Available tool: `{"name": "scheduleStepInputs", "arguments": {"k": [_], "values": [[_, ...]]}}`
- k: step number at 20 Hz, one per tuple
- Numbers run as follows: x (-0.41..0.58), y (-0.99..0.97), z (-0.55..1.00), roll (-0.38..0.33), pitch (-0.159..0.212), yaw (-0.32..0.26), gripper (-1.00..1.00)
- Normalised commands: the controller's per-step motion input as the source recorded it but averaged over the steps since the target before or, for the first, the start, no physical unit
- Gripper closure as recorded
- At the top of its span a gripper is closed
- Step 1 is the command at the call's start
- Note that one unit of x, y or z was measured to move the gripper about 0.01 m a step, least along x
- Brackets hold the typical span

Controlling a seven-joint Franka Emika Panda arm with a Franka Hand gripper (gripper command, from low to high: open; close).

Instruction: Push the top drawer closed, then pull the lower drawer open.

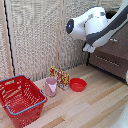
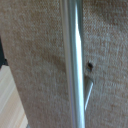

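silver bar handle (image 2: 75, 65) fills wrist view; lower drawer (image 1: 111, 62) shut.

Staged lab set suggested: robot arm (image 1: 95, 25), woven screens (image 1: 35, 35), wooden table (image 1: 90, 107), basket (image 1: 21, 100), cup (image 1: 51, 86), bowl (image 1: 77, 84).

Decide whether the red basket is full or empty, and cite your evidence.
Empty. In the exterior view, the red basket shows only its own mesh walls and floor inside.
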Motion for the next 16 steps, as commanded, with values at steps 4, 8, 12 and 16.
{"name": "scheduleStepInputs", "arguments": {"k": [4, 8, 12, 16], "values": [[0.151, -0.26, 0.0, -0.028, 0.052, 0.064, 1.0], [0.032, -0.15, 0.04, -0.076, 0.003, 0.013, 1.0], [-0.023, -0.14, 0.15, -0.102, 0.0, 0.005, 1.0], [-0.074, -0.56, 0.38, -0.103, 0.0, 0.001, 1.0]]}}
